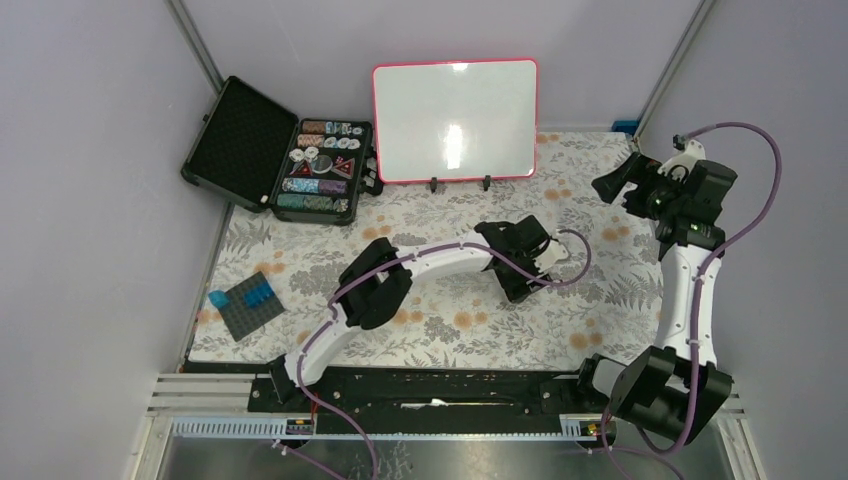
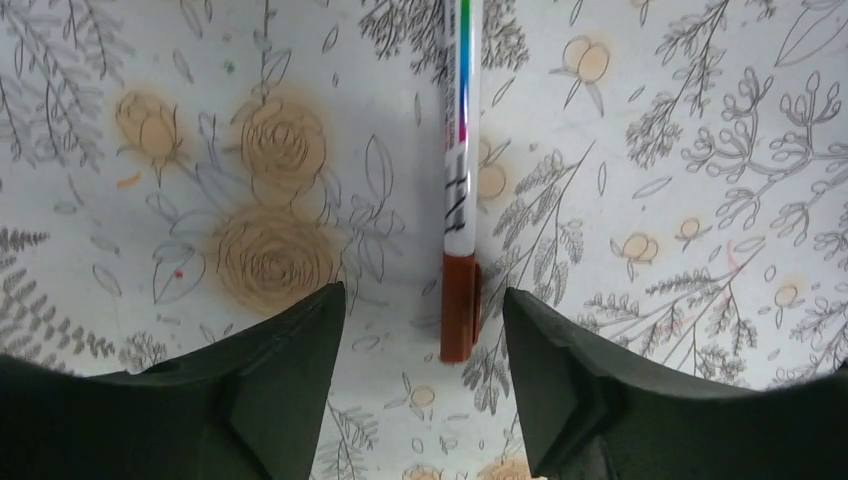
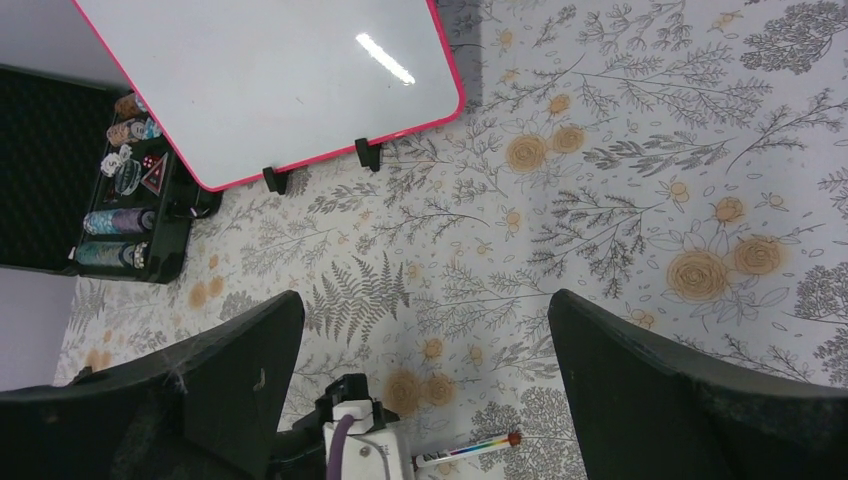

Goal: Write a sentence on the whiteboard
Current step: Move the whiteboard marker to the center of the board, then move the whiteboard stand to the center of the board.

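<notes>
Standing on its two black clip feet (image 1: 460, 183) at the far edge of the worktop (image 1: 600, 290), centre back: the whiteboard (image 1: 455, 120). Pink-red rim, long side horizontal. Its face reads plain glossy white with a patch of glare.

Left tool (image 2: 420, 297): low over the middle of the floral-print worktop, in front of the board and well apart from it. Fingers (image 2: 290, 370) stand apart. A marker (image 2: 460, 150) lies flat on the worktop, white barrel with a rainbow stripe, and its brown-red capped end sits in the gap between the fingers, closer to the one on the right of the wrist view. A narrow strip of worktop shows between cap and that finger, so no contact and nothing gripped.

Right tool (image 3: 425, 300): raised over the far right part of the worktop, pointing toward the board. Fingers spread wide, nothing between them.

Other items: an open black case (image 1: 275, 150) just left of the board, near its lower left corner, with rows of chips in the right half. A grey plate (image 1: 250, 305) carrying blue bricks lies near the left edge of the worktop.
</notes>
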You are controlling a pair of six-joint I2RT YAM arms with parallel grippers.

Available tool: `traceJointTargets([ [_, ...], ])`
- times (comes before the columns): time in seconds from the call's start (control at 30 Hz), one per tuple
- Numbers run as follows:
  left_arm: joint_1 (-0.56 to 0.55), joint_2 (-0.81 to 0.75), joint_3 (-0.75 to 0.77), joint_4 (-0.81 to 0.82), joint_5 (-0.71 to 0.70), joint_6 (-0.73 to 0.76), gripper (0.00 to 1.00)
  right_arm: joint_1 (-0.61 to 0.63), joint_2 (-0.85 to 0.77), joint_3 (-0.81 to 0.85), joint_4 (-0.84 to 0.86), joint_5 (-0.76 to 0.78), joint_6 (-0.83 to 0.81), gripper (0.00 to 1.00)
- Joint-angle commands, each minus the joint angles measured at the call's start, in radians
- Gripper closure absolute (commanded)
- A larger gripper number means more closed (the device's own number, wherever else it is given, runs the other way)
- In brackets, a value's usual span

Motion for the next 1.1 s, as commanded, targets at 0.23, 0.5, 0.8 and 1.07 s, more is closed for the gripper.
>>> traceJointTargets([
  [0.23, 0.231, -0.356, -0.131, -0.036, 0.131, -0.031, 0.03, 0.215, 0.238, 0.16, 0.008, 0.104, -0.069, 0.08],
  [0.5, 0.536, -0.534, -0.296, 0.032, 0.26, -0.12, 0.01, 0.472, 0.538, 0.314, 0.011, 0.274, -0.104, 0.19],
  [0.8, 0.664, -0.714, -0.459, 0.159, 0.248, -0.185, 0.01, 0.63, 0.831, 0.533, 0.027, 0.45, -0.109, 0.36],
  [1.07, 0.666, -0.782, -0.507, 0.188, 0.236, -0.177, 0.01, 0.659, 0.971, 0.635, 0.066, 0.517, -0.09, 0.48],
])
